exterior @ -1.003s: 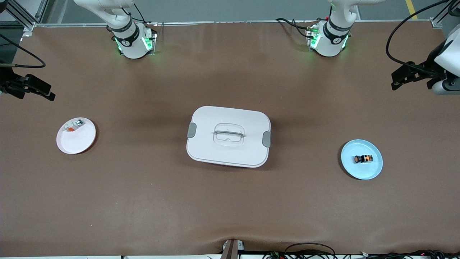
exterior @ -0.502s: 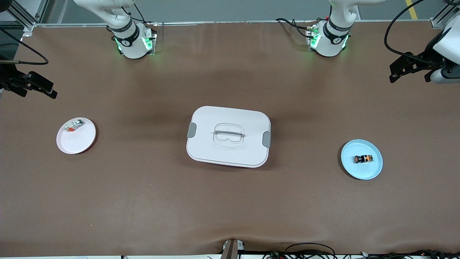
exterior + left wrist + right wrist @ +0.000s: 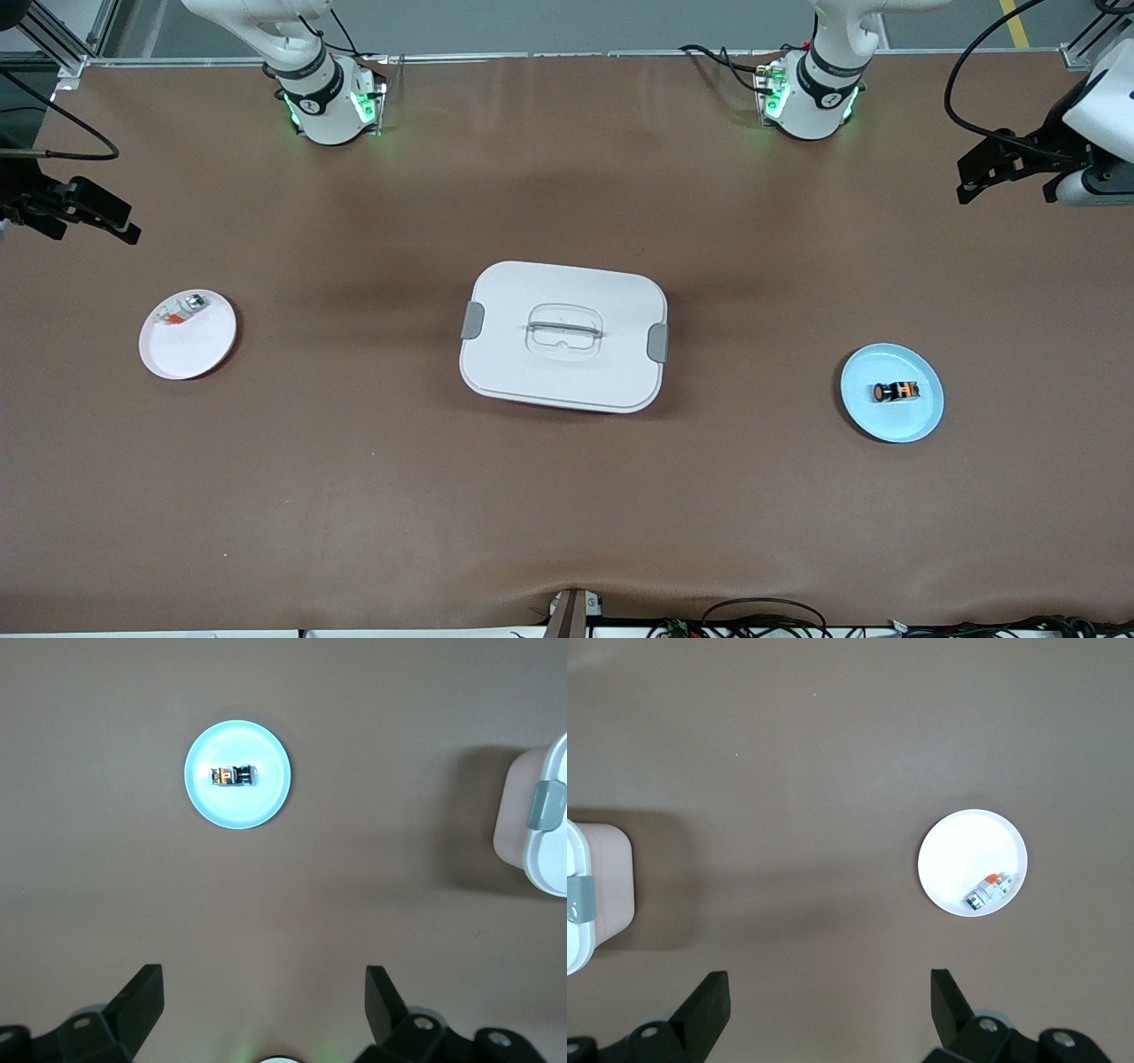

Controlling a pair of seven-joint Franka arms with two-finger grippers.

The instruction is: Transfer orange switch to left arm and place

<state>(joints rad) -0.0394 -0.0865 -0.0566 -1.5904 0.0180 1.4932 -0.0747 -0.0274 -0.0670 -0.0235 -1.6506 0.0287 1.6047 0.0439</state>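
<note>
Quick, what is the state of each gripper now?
Left gripper: open, empty, above the table.
Right gripper: open, empty, above the table.

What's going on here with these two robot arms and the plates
Nothing is being handled yet. A small black part with orange bands lies on the blue plate toward the left arm's end of the table, and the white box sits in the middle. The orange switch rests on the white plate toward the right arm's end. The left gripper and the right gripper hang open and empty in the air near their own ends of the table.
</note>
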